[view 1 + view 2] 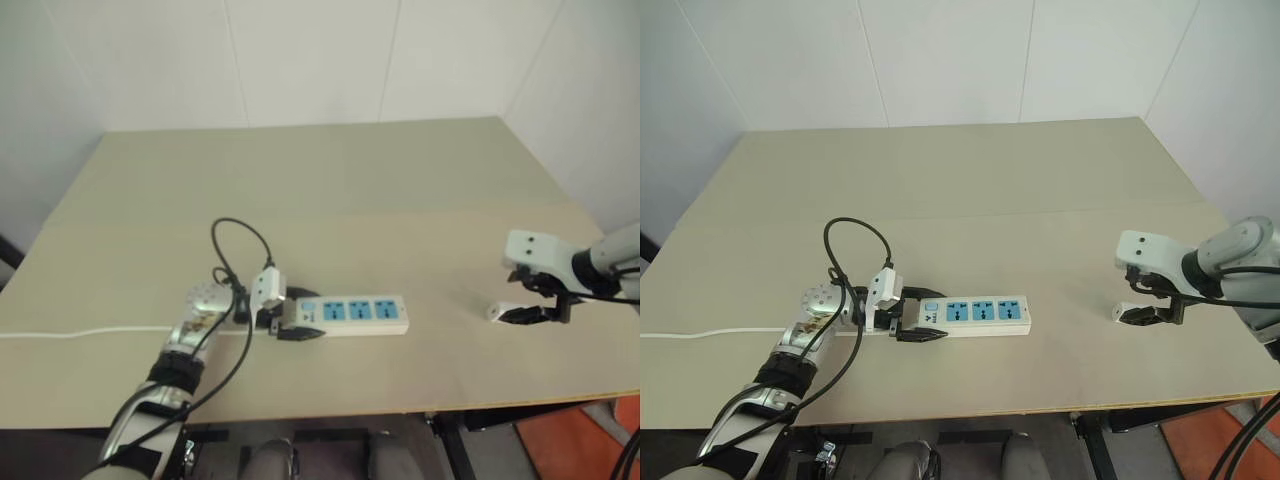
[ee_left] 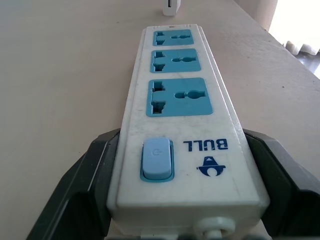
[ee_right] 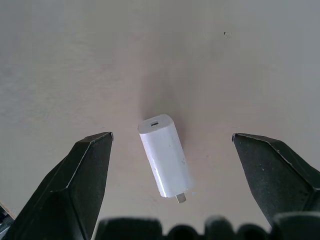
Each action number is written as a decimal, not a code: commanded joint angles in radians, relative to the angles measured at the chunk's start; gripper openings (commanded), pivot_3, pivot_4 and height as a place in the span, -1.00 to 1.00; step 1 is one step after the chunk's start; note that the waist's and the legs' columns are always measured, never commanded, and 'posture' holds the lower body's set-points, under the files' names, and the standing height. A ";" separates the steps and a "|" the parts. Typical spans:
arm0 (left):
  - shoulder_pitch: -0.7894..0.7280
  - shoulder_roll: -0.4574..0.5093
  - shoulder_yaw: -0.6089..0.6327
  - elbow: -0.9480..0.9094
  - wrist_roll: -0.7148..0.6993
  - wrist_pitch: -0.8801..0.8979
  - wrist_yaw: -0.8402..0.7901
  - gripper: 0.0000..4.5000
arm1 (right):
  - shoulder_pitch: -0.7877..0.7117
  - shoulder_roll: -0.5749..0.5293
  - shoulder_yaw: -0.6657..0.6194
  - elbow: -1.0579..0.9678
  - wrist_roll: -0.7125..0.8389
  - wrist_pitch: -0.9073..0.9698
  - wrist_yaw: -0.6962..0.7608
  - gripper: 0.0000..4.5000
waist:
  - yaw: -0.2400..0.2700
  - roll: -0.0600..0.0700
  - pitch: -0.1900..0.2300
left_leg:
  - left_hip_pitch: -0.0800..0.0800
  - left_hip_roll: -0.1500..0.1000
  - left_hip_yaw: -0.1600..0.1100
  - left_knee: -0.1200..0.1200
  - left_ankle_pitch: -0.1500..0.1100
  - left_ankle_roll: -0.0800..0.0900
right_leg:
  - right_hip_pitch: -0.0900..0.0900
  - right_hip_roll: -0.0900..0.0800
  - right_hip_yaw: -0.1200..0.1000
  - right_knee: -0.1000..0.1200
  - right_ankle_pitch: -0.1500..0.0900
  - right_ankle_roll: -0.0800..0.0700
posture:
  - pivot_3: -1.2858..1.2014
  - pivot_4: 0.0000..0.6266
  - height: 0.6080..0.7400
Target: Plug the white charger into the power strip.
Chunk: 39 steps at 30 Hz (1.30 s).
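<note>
Right wrist view: the charger (image 3: 164, 155) is seen lying flat on the table (image 1: 400, 200), between the widely spread fingers (image 3: 75, 185) of the right gripper (image 1: 530, 305), untouched. The strip (image 1: 350, 314) is lain near the table's front edge, its switch end clasped on both sides by the left gripper (image 1: 290, 325).

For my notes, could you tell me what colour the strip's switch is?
Light blue switch, clearest in the left wrist view.

left claw (image 1: 917, 328): white module, black fingers, looping black cable | right claw (image 1: 1145, 313): white boxy module, silver forearm
</note>
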 commanded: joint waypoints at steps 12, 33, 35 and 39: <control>0.024 0.022 -0.024 -0.024 0.004 0.029 0.006 0.46 | -0.023 0.104 0.068 0.117 -0.140 -0.048 0.002 1.00 | -0.001 0.000 0.000 | 0.000 0.000 0.000 0.000 0.001 -0.002 | 0.000 0.000 0.000 0.000 0.000 0.000 | 0.03 -0.52 1.00; 0.042 0.050 -0.029 -0.057 -0.002 0.057 0.019 0.46 | -0.001 0.161 0.061 0.090 -0.183 -0.045 0.018 -0.48 | -0.008 0.000 0.000 | 0.001 0.000 0.000 0.000 0.001 -0.002 | 0.001 0.000 0.000 0.000 0.000 0.000 | 0.03 -0.52 1.00; 0.040 0.052 -0.030 -0.055 -0.003 0.057 0.017 0.46 | 0.001 0.159 0.040 0.074 -0.181 -0.050 0.002 -0.48 | -0.008 0.000 0.000 | 0.001 0.000 0.000 0.000 0.001 -0.002 | 0.001 0.000 0.000 0.000 0.000 0.000 | 0.03 -0.52 1.00; 0.034 0.059 -0.030 -0.048 -0.004 0.058 0.011 0.46 | -0.096 0.216 -0.080 0.021 -0.090 0.004 -0.034 -0.48 | -0.014 0.000 0.000 | 0.001 0.000 0.001 0.000 0.001 -0.002 | 0.000 0.000 0.001 0.001 0.000 0.000 | 0.03 -0.52 1.00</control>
